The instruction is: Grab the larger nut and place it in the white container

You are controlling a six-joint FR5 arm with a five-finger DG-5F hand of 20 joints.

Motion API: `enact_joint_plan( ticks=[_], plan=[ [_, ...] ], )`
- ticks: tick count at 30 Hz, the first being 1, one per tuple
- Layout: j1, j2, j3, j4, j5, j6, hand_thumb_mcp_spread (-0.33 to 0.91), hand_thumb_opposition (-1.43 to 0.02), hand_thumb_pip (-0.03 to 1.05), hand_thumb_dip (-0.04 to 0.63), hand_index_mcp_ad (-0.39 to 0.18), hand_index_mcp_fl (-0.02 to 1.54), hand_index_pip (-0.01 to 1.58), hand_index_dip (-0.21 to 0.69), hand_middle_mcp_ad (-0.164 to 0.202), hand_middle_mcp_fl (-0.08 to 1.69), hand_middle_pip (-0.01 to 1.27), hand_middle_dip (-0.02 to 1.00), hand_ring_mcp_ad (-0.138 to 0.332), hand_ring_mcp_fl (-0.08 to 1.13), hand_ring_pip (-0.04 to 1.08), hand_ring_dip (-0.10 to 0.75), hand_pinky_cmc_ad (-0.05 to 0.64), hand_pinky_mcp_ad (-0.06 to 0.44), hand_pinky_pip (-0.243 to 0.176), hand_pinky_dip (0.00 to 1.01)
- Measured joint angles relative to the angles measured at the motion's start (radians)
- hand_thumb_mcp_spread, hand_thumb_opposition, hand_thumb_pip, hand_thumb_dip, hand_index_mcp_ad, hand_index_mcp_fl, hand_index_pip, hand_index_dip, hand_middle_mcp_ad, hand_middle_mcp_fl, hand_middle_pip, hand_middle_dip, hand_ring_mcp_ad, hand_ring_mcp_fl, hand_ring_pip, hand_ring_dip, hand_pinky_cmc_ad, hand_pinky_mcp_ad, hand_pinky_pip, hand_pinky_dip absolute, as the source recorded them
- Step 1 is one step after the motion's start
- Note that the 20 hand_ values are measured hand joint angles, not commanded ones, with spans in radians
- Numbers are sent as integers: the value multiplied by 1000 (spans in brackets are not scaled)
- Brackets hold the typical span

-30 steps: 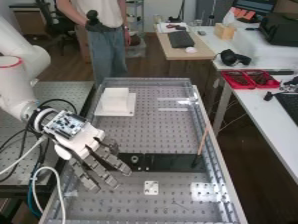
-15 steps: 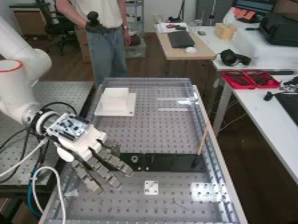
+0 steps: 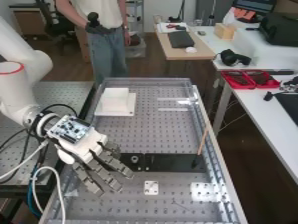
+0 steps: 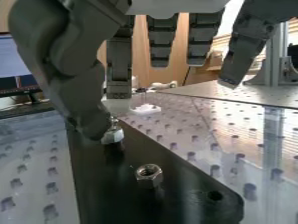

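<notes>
Lower middle of the high view, a white block [image 3: 151, 184] lies on the desk [image 3: 123, 207]. Lower left, the hand's [image 3: 88, 145] fingers are released. On the black plate [image 3: 169, 162], left of centre, sit one nut [image 4: 149, 173] and another nut [image 4: 114, 135] by the thumb; which is larger, I cannot tell. Farther, upper left: the white container [image 3: 115, 101].

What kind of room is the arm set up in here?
Most likely a robotics lab or workshop: the bench top is a perforated metal plate, the hand has a bare circuit board mounted behind it, and a side desk carries red parts trays.
</notes>
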Motion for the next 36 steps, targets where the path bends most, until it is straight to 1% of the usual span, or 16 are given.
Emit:
enact_joint_plan(
  ticks=[3, 4, 13, 15, 18, 33, 36],
  plan=[
    [-3, -3, 4, -4, -3, 1, 326, -880, 798, 223, -175, 7, 1548, 175, 51, 19, 119, 222, 159, 2, 101, 152, 389, 328, -93, 595],
    [-4, -4, 4, -5, -3, 1, 326, -880, 798, 223, -175, 7, 1548, 175, 51, 19, 119, 222, 162, 3, 126, 155, 389, 328, -93, 595],
    [-2, -10, 6, -9, -4, 2, 319, -880, 798, 223, -176, 7, 1548, 175, 51, 21, 115, 222, 162, 3, 122, 155, 389, 328, -93, 606],
    [-2, -10, 6, -9, -4, 0, 319, -880, 798, 223, -176, 7, 1548, 175, 51, 21, 117, 222, 162, 2, 122, 155, 389, 316, -93, 606],
    [-2, -11, 6, -12, -4, -2, 319, -880, 798, 220, -176, 10, 1548, 175, 51, 21, 113, 222, 164, 3, 122, 155, 389, 316, -93, 606],
    [-1, -17, 4, 0, -8, -37, 319, -880, 798, 223, -176, 7, 1548, 175, 51, 21, 117, 222, 164, 3, 117, 152, 389, 311, -93, 604],
    [-2, -19, 4, 0, -10, -43, 319, -880, 798, 223, -176, 10, 1548, 175, 51, 21, 117, 222, 164, 0, 138, 152, 389, 314, -93, 602]
  ],
)
